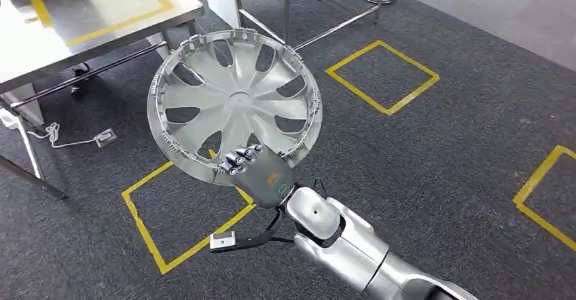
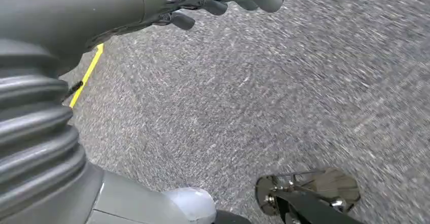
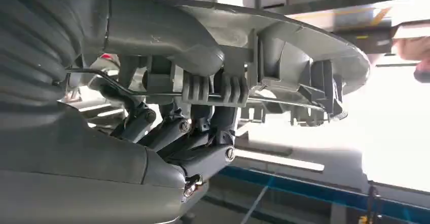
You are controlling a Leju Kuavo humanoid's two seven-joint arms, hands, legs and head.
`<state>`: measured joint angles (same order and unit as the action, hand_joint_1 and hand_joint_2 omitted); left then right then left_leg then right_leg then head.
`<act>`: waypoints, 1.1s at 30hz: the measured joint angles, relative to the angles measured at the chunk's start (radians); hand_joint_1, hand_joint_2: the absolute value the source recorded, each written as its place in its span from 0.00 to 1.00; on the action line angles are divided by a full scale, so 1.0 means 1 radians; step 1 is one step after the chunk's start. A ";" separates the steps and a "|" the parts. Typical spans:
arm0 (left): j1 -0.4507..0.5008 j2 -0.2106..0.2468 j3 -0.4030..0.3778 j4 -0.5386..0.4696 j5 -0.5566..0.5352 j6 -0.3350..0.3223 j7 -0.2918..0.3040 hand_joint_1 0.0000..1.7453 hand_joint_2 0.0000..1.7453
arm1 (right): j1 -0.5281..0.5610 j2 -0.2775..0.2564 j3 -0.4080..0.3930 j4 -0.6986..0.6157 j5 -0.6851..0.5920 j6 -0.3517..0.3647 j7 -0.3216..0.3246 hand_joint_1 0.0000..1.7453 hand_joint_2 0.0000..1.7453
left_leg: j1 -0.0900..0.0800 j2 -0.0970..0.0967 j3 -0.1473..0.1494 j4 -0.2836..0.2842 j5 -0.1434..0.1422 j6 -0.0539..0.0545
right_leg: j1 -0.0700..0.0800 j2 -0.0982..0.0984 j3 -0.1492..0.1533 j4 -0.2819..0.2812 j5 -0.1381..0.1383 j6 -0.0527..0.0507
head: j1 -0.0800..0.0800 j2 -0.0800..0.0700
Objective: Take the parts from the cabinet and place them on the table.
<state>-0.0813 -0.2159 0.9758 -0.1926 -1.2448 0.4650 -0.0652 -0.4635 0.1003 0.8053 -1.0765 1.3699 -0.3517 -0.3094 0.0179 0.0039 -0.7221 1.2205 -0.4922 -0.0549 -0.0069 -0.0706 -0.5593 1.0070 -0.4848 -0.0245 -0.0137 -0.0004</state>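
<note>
Head view: wheel cover [image 1: 234, 103] sits at frame centre-left, held above the carpet floor [image 1: 448, 151]. Right hand [image 1: 255, 167] grips its lower rim, arm entering from lower right. Tabletop [image 1: 41, 49] occupies the upper left, behind and left of the wheel cover. Taped floor squares: one [image 1: 382, 76] right of the wheel cover, one [image 1: 146, 229] below it, one [image 1: 536, 184] at right edge. Left hand [image 2: 223, 1] hangs over the floor.
</note>
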 joint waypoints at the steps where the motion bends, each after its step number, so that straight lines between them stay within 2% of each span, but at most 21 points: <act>1: -0.001 0.000 0.000 0.000 -0.003 0.002 0.002 0.00 1.00 | 0.001 0.000 0.000 -0.003 0.001 0.003 0.002 1.00 1.00 | 0.000 0.018 0.052 -0.092 0.037 0.000 | 0.000 -0.011 0.001 0.004 -0.003 0.004 | 0.000 0.000; 2: -0.002 0.000 0.000 0.000 -0.004 0.002 0.004 0.00 1.00 | 0.001 0.000 0.000 -0.007 0.002 0.006 0.003 1.00 1.00 | -0.002 0.063 0.099 -0.175 0.055 0.003 | 0.001 -0.020 0.001 0.010 -0.009 0.010 | 0.000 0.000; 3: -0.006 0.000 0.000 0.000 -0.004 0.002 0.009 0.00 1.00 | 0.001 -0.001 0.000 -0.010 0.003 0.007 0.005 1.00 1.00 | -0.010 0.075 0.107 -0.185 0.044 0.017 | 0.011 -0.028 -0.002 0.014 -0.014 0.018 | 0.000 0.000; 7: -0.004 0.000 0.000 0.000 -0.005 0.032 0.064 0.00 1.00 | 0.004 -0.001 0.000 -0.019 0.010 0.007 0.000 1.00 1.00 | -0.010 0.028 0.100 -0.189 0.049 0.051 | 0.009 -0.064 0.008 0.012 -0.019 0.036 | 0.006 0.000; 8: -0.002 0.000 0.000 0.000 -0.006 0.039 0.077 0.00 1.00 | 0.005 0.000 0.000 -0.023 0.011 0.007 0.001 1.00 1.00 | -0.003 0.016 0.104 -0.193 0.052 0.057 | 0.004 -0.045 0.006 0.020 -0.031 0.044 | 0.008 0.000; 10: -0.005 0.001 0.000 -0.001 -0.010 0.049 0.098 0.00 1.00 | 0.006 0.000 0.000 -0.026 0.011 0.006 0.001 1.00 1.00 | -0.002 -0.004 0.101 -0.194 0.054 0.063 | -0.002 0.036 -0.042 0.130 -0.097 0.052 | 0.013 0.000; 12: -0.009 0.000 0.000 0.000 -0.013 0.053 0.111 0.00 1.00 | 0.011 -0.005 0.000 -0.026 0.014 0.006 -0.001 1.00 1.00 | -0.002 -0.032 0.097 -0.192 0.055 0.066 | -0.001 0.062 -0.123 0.292 -0.163 0.054 | 0.014 0.000; 13: -0.007 0.001 0.000 0.000 -0.013 0.053 0.112 0.00 1.00 | 0.015 -0.006 0.000 -0.026 0.014 0.007 -0.002 1.00 1.00 | -0.002 -0.045 0.096 -0.191 0.055 0.066 | 0.000 0.064 -0.142 0.325 -0.164 0.052 | 0.014 0.000; 14: -0.005 0.001 0.000 0.000 -0.014 0.053 0.114 0.00 1.00 | 0.017 -0.006 0.000 -0.026 0.014 0.007 -0.001 1.00 1.00 | -0.002 -0.059 0.097 -0.190 0.055 0.065 | 0.000 0.066 -0.138 0.309 -0.141 0.049 | 0.014 0.000; 16: -0.004 0.001 0.000 0.000 -0.026 0.053 0.121 0.00 1.00 | 0.018 -0.006 0.000 -0.026 0.011 0.007 0.000 1.00 1.00 | -0.002 -0.091 0.097 -0.188 0.057 0.061 | -0.001 0.080 -0.067 0.155 -0.049 0.039 | 0.014 0.000; 17: -0.004 0.000 0.000 0.000 -0.030 0.053 0.124 0.00 1.00 | 0.017 -0.007 0.000 -0.027 0.009 0.007 -0.001 1.00 1.00 | -0.001 -0.104 0.096 -0.188 0.059 0.058 | -0.002 0.114 -0.022 0.062 -0.009 0.032 | 0.014 0.000; 18: -0.005 0.000 -0.001 0.000 -0.032 0.053 0.125 0.00 1.00 | 0.017 -0.009 0.000 -0.027 0.007 0.006 -0.007 1.00 1.00 | -0.004 -0.113 0.092 -0.187 0.062 0.050 | -0.004 0.164 -0.008 0.025 -0.024 0.029 | 0.012 0.000; 20: -0.005 0.002 -0.001 0.000 -0.032 0.053 0.124 0.00 1.00 | 0.018 -0.010 0.000 -0.027 0.006 0.002 -0.014 1.00 1.00 | 0.000 -0.133 0.085 -0.191 0.070 0.036 | 0.001 0.142 -0.010 0.021 -0.017 0.030 | 0.013 0.000; 22: 0.000 0.002 -0.001 0.000 -0.032 0.054 0.121 0.00 1.00 | 0.018 -0.010 0.000 -0.027 0.002 -0.003 -0.017 1.00 1.00 | 0.003 -0.155 0.082 -0.202 0.079 0.019 | 0.002 0.122 -0.002 0.017 -0.011 0.018 | 0.014 0.000; 23: 0.002 0.004 -0.001 0.000 -0.032 0.055 0.119 0.00 1.00 | 0.016 -0.008 0.000 -0.027 0.000 -0.006 -0.017 1.00 1.00 | 0.004 -0.134 0.074 -0.193 0.073 0.019 | -0.006 0.101 -0.001 0.007 -0.004 0.008 | 0.016 0.000; 25: -0.001 0.003 -0.001 0.000 -0.032 0.055 0.113 0.00 1.00 | 0.017 -0.008 0.000 -0.027 -0.002 -0.013 -0.020 1.00 1.00 | -0.005 -0.039 0.029 -0.095 0.008 0.014 | -0.003 0.079 -0.002 0.005 -0.001 -0.003 | 0.002 0.000; 28: -0.004 0.003 -0.002 0.000 -0.035 0.060 0.103 0.00 1.00 | 0.019 -0.011 0.000 -0.027 -0.003 -0.014 -0.027 1.00 1.00 | -0.004 -0.013 -0.059 0.108 -0.070 0.007 | 0.003 0.035 -0.002 0.006 -0.003 -0.007 | 0.002 0.000; 29: -0.002 0.003 -0.003 0.000 -0.042 0.063 0.103 0.00 1.00 | 0.019 -0.011 0.000 -0.027 -0.006 -0.014 -0.030 1.00 1.00 | -0.004 -0.011 -0.056 0.108 -0.061 0.007 | 0.003 0.024 -0.002 0.006 -0.004 -0.008 | 0.002 0.000; 31: -0.002 0.003 -0.010 0.000 -0.050 0.067 0.101 0.00 1.00 | 0.019 -0.011 0.000 -0.027 -0.008 -0.015 -0.032 1.00 1.00 | -0.004 0.001 0.024 -0.031 0.010 0.009 | 0.003 -0.003 -0.001 0.007 -0.007 -0.005 | 0.002 0.000; 32: -0.003 0.003 -0.011 0.000 -0.052 0.068 0.101 0.00 1.00 | 0.019 -0.011 0.000 -0.027 -0.008 -0.015 -0.032 1.00 1.00 | -0.006 0.025 0.081 -0.130 0.047 0.013 | 0.004 -0.015 0.002 0.009 -0.009 -0.001 | 0.002 0.000; 33: -0.005 0.003 -0.013 0.000 -0.054 0.068 0.101 0.00 1.00 | 0.019 -0.011 0.000 -0.027 -0.008 -0.016 -0.032 1.00 1.00 | -0.014 0.081 0.111 -0.194 0.035 0.021 | 0.009 -0.024 0.002 0.011 -0.013 0.004 | 0.002 0.000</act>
<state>-0.0867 -0.2132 0.9625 -0.1926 -1.2985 0.5325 0.0355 -0.4447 0.0893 0.8053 -1.1032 1.3615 -0.3673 -0.3414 0.0043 0.0853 -0.6112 1.0262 -0.4568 -0.0337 0.0019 -0.0951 -0.5569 1.0177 -0.4977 -0.0205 -0.0122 -0.0004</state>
